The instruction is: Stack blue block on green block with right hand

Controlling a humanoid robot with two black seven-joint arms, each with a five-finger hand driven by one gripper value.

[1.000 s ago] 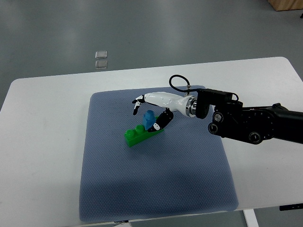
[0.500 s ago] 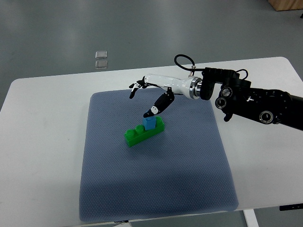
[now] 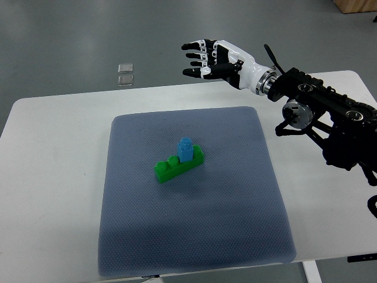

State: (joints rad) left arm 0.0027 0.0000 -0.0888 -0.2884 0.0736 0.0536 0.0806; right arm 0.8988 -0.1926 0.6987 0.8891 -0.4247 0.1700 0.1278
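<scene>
A small blue block (image 3: 185,149) stands on top of a long green block (image 3: 179,165), near the middle of the blue-grey mat (image 3: 194,236). My right hand (image 3: 203,56) is raised high beyond the mat's far edge, well away from both blocks. Its fingers are spread and hold nothing. Its black arm (image 3: 321,112) comes in from the right edge. The left arm is out of view.
The mat lies on a white table (image 3: 53,177). Two small pale squares (image 3: 125,73) lie on the grey floor beyond the table's far edge.
My right hand let go of the blue block, which now stands on the green block, and rose up and back away from the blocks, with its fingers staying spread.
</scene>
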